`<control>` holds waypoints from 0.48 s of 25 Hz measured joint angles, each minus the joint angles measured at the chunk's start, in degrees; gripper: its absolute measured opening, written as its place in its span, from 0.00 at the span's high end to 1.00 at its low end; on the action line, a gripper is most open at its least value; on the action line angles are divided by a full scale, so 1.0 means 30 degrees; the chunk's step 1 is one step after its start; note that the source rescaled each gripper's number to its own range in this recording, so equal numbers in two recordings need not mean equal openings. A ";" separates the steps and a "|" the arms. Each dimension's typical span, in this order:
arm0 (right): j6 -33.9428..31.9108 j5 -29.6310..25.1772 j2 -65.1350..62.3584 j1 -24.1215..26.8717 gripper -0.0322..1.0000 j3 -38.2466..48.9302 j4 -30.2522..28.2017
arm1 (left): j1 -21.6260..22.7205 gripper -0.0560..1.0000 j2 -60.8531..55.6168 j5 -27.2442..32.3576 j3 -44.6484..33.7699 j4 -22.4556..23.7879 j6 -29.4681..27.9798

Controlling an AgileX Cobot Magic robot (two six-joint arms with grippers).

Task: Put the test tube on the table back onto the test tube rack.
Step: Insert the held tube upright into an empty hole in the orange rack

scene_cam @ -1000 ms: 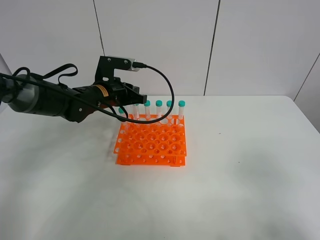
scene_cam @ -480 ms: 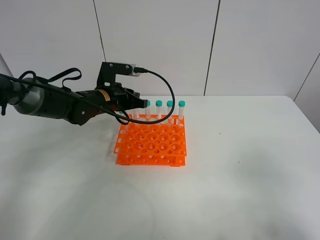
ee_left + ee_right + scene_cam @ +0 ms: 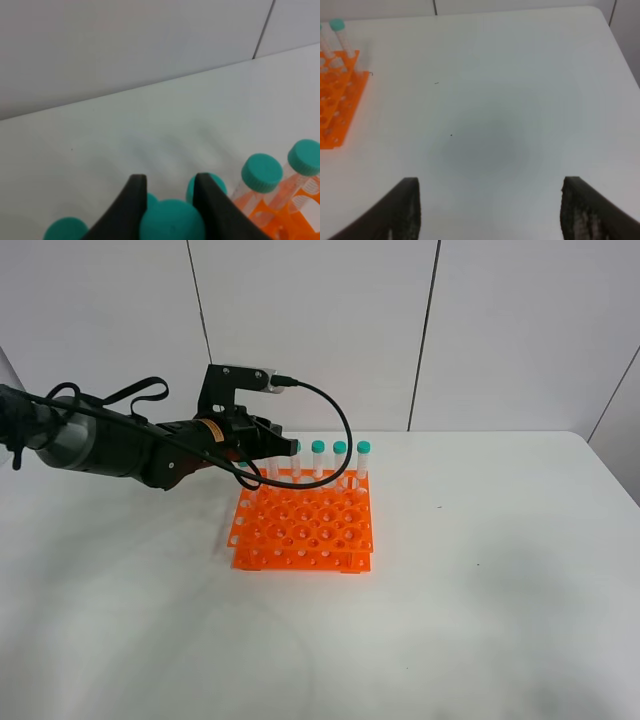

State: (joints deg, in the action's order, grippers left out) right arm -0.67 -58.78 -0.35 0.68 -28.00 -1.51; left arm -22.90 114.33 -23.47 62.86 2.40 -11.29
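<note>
Left fingers (image 3: 170, 200): two dark fingers (image 3: 129, 205) clamped on the teal cap of a tube (image 3: 172, 225), one on each side of it. Only the cap shows in the wrist view; the tube body lies below the frame edge. From the high camera, the left gripper (image 3: 268, 445) sits over the rack's far left corner, at cap level with the back row, and hides the tube it holds. Whether that tube is seated in a hole cannot be told.

Right fingers (image 3: 490, 210): two dark fingers (image 3: 402, 207) set wide apart, nothing between them, over bare bench (image 3: 510, 100). This arm does not show in the high view.

Rack (image 3: 303, 523): one, orange, two-tier, standing flat on the bench (image 3: 480, 600) left of centre. All tubes stand in its far row.

Tube count, high view: three teal caps stand clear of the gripper, at (image 3: 317, 447), (image 3: 340, 448) and (image 3: 363, 447), and a fourth (image 3: 294, 447) is partly covered by the gripper's tip. Others to the left are masked by the gripper.

Tube count, left wrist view: five caps besides the held one. Two stand to one side over the orange rack (image 3: 290, 210), at (image 3: 261, 172) and (image 3: 306, 157); one (image 3: 214, 182) behind a finger; one (image 3: 150, 199) barely visible; one (image 3: 65, 229) on the other side.

Right wrist view: one cap (image 3: 337, 24) fully shown at the rack's (image 3: 337, 105) corner.
</note>
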 joint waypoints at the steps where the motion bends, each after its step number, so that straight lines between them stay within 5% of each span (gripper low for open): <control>1: 0.0000 0.0000 0.0000 0.0000 0.17 0.0000 0.0000 | 0.0000 0.94 0.0115 0.0067 0.0066 0.0000 0.0000; 12: 0.0000 0.0000 0.0000 0.0000 0.17 0.0000 0.0000 | 0.0000 0.94 0.0248 0.0173 0.0092 0.0000 0.0000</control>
State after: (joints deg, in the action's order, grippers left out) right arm -0.67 -58.78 -0.35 0.68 -28.00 -1.51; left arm -22.90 115.08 -22.95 63.13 2.40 -11.29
